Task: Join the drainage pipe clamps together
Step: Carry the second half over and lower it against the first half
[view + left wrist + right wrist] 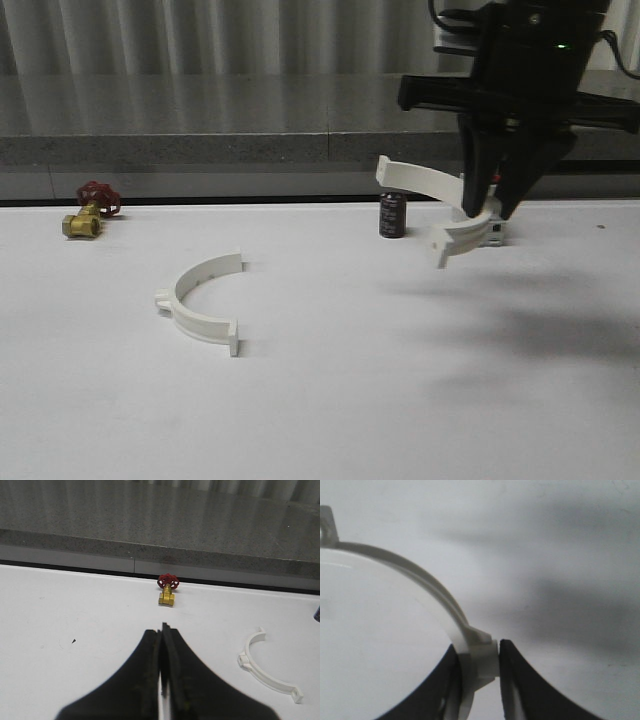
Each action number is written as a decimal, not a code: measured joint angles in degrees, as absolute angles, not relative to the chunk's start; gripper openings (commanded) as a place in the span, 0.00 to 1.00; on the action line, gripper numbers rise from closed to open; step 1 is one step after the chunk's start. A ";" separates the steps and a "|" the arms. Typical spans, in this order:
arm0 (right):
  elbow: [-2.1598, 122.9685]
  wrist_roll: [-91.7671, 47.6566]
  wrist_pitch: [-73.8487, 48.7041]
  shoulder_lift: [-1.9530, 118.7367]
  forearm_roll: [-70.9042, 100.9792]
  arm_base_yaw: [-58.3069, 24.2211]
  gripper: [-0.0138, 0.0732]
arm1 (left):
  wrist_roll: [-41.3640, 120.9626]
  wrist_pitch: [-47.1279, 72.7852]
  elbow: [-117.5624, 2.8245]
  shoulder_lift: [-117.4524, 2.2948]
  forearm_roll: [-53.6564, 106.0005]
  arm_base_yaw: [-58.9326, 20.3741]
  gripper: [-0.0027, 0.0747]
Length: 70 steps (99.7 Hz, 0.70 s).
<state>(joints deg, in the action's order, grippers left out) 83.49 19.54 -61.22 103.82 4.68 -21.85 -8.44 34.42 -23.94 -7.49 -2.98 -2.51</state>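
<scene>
The right end effector (492, 208) grips one white half-ring clamp (430, 188) by its middle tab, holding it tilted above the tabletop (350, 400). The other clamp (205, 300), a thin arc with flanged ends, lies flat well apart. The left end effector (161, 645) is clenched, holding nothing.

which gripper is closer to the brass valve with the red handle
Left. The left gripper, shut, points at the valve across bare table; the right gripper holds a clamp half far off at the table's other side.
</scene>
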 measured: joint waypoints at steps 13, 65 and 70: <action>87.60 24.58 -61.22 107.43 2.08 -24.80 0.25 | -8.44 34.42 -23.94 -7.49 -2.98 -2.52 0.01; 103.91 32.03 -62.05 124.15 0.36 -33.64 0.25 | -8.44 34.42 -23.94 -7.49 -2.98 -2.52 0.01; 104.75 32.35 -62.15 125.24 0.36 -33.88 0.25 | -8.44 34.42 -23.94 -7.49 -2.98 -2.52 0.01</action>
